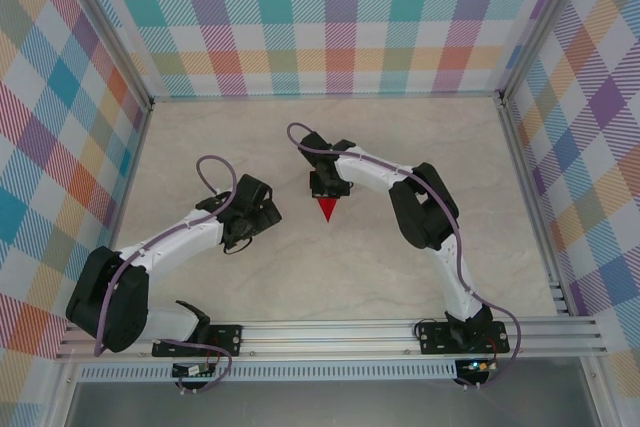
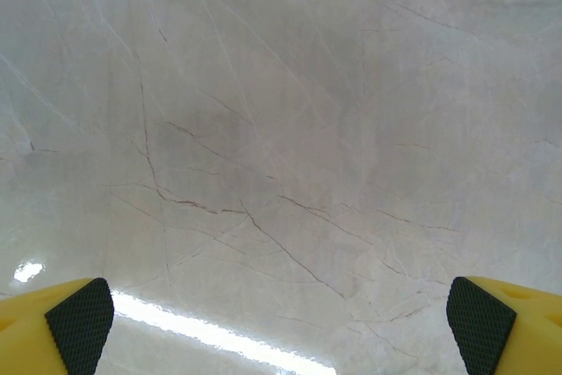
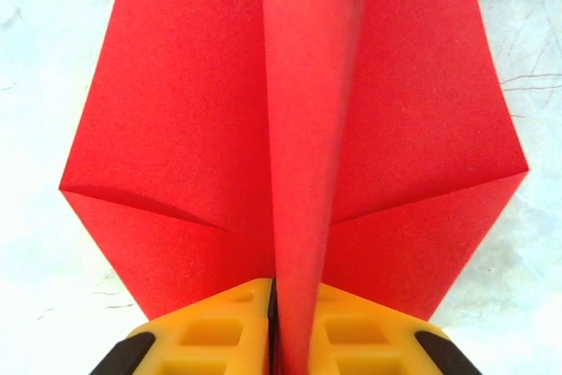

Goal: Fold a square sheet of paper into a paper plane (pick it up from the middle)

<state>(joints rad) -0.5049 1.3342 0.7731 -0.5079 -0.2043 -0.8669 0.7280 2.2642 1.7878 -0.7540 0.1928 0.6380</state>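
The square sheet of paper, bright red, is folded into a paper plane (image 1: 326, 210) whose pointed tip faces the near edge of the table. In the right wrist view the paper plane (image 3: 193, 129) spreads two wings flat to either side of a raised centre fold. My right gripper (image 3: 294, 309) is shut on that centre fold, with a yellow finger (image 3: 219, 331) pressed against each side of it. From above, the right gripper (image 1: 328, 187) sits over the back part of the plane. My left gripper (image 1: 262, 209) stands open to the plane's left, with its fingertips (image 2: 81, 320) wide apart over bare table.
The marble-patterned tabletop (image 1: 350, 267) is ringed by checked walls (image 1: 330, 17) on three sides. An aluminium rail (image 1: 330, 332) carrying both arm bases runs along the near edge. The right arm's elbow (image 1: 425, 209) sits to the right of the plane.
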